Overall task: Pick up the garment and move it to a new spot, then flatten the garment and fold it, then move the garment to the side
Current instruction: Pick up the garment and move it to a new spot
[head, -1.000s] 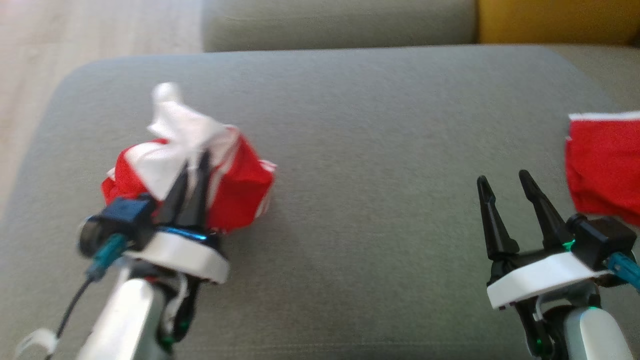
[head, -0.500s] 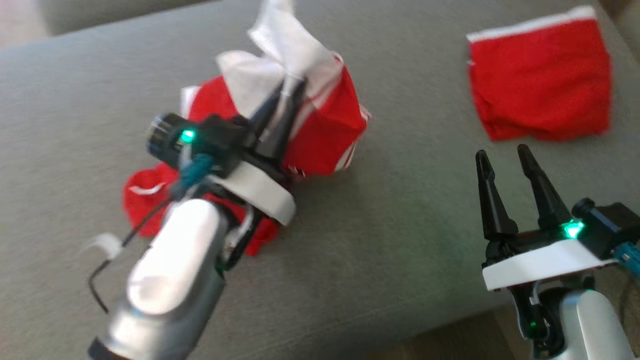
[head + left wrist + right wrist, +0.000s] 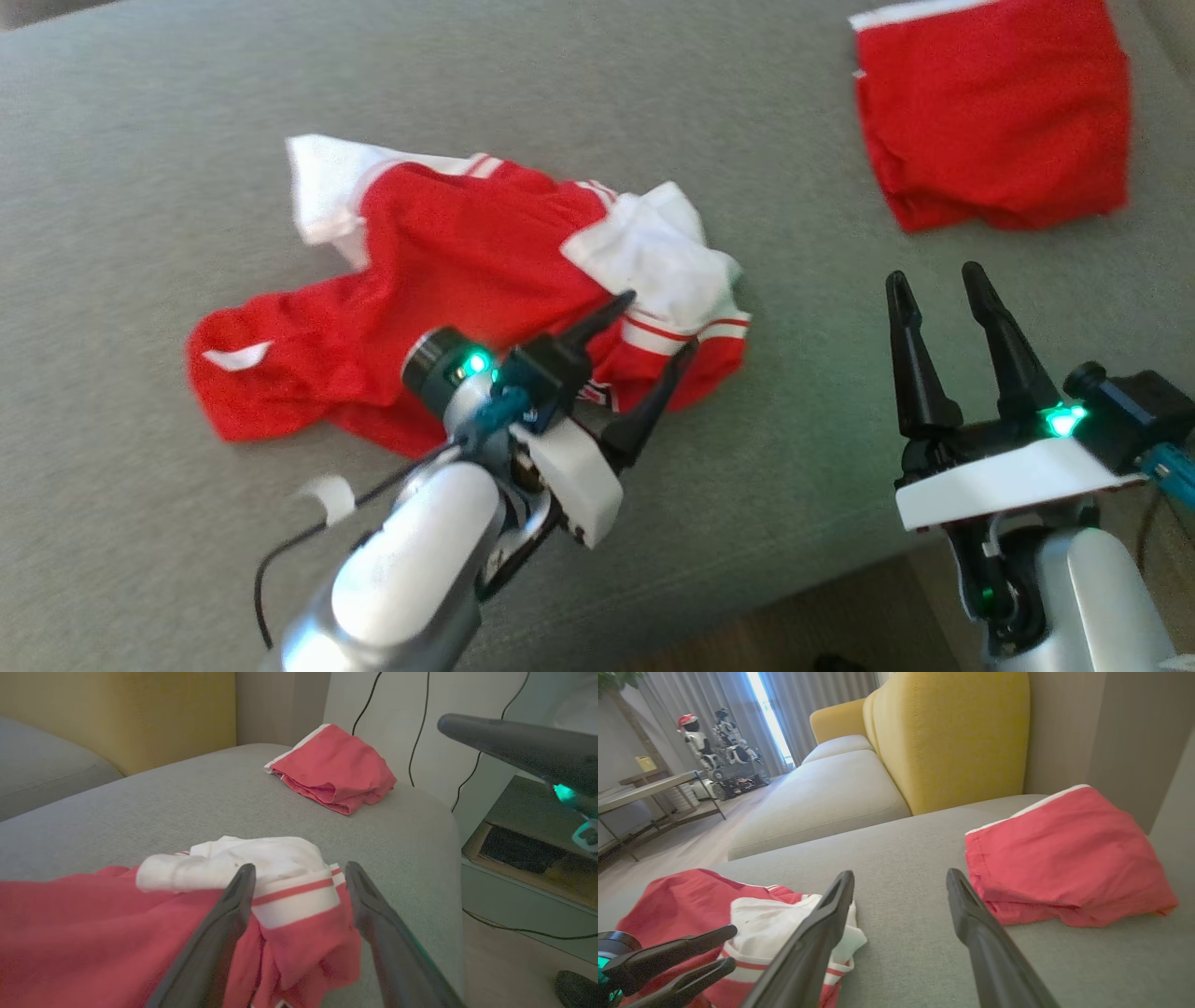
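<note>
- Our left gripper (image 3: 661, 322) is spread wide and holds nothing, its fingers straddling the garment's striped near-right end.
- Our right gripper (image 3: 935, 273) is also open and empty, well apart to the right, so the left is nearer.
- The garment (image 3: 448, 252) lies crumpled on the sofa cushion (image 3: 653, 112), its long axis running left to right.
- We can read no writing; a small print near the hem is blurred.
- Farthest off, a folded red cloth (image 3: 990, 121) lies apart.
</note>
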Robot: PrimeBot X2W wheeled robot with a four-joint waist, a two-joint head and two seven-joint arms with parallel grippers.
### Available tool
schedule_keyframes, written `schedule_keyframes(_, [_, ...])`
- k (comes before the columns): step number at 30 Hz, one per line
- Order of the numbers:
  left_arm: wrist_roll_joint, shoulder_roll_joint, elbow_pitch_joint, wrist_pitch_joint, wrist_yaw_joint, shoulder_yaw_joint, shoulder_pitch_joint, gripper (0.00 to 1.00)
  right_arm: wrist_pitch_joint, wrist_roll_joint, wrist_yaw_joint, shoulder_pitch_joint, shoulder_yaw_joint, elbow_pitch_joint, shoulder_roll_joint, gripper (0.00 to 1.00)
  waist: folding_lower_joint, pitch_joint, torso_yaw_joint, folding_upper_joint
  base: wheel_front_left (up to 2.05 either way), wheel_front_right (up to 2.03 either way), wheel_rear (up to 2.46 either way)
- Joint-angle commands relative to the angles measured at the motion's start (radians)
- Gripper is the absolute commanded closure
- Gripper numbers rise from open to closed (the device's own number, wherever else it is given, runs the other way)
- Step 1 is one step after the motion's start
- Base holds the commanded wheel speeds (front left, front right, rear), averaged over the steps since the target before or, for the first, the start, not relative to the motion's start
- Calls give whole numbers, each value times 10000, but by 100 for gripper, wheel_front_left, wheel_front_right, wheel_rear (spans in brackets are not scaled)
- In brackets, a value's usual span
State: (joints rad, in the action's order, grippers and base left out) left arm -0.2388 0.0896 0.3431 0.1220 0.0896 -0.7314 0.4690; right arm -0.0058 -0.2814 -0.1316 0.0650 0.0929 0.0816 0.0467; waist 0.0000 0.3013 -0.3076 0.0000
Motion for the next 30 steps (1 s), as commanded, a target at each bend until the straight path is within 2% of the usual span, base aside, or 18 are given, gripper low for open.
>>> schedule_keyframes(1, [79, 33, -438, 149, 45, 253, 70, 0, -27, 23, 9, 249, 208, 290, 35, 0, 0, -335, 429, 0, 0, 0, 0])
schedule_keyframes(4, [52, 161, -707, 394, -152, 324, -241, 0, 104, 151, 9, 231, 169, 278, 35, 0, 0, -652, 920, 0, 0, 0, 0])
schedule_keyframes(8, [-128, 366, -1106, 684, -664, 785, -650, 0, 305, 310, 9, 160, 67, 348, 35, 0, 0, -1019, 1608, 0, 0, 0, 0])
schedule_keyframes(15, [-684, 818, -1438, 1063, -1750, 2176, -1321, 0, 627, 495, 9, 16, -91, 460, 35, 0, 0, -1539, 2534, 0, 0, 0, 0])
schedule_keyframes(21, [-1156, 1246, -1607, 1238, -2455, 3350, -1911, 0, 844, 571, 9, -177, -245, 488, 35, 0, 0, -1868, 3101, 0, 0, 0, 0])
schedule_keyframes(25, [-1376, 1589, -1665, 1298, -2782, 4006, -2354, 0, 956, 638, 9, -290, -281, 466, 35, 0, 0, -2040, 3324, 0, 0, 0, 0])
schedule_keyframes(30, [-1612, 1848, -1698, 1333, -2942, 4478, -2903, 0, 1046, 722, 9, -434, -301, 367, 35, 0, 0, -2250, 3489, 0, 0, 0, 0])
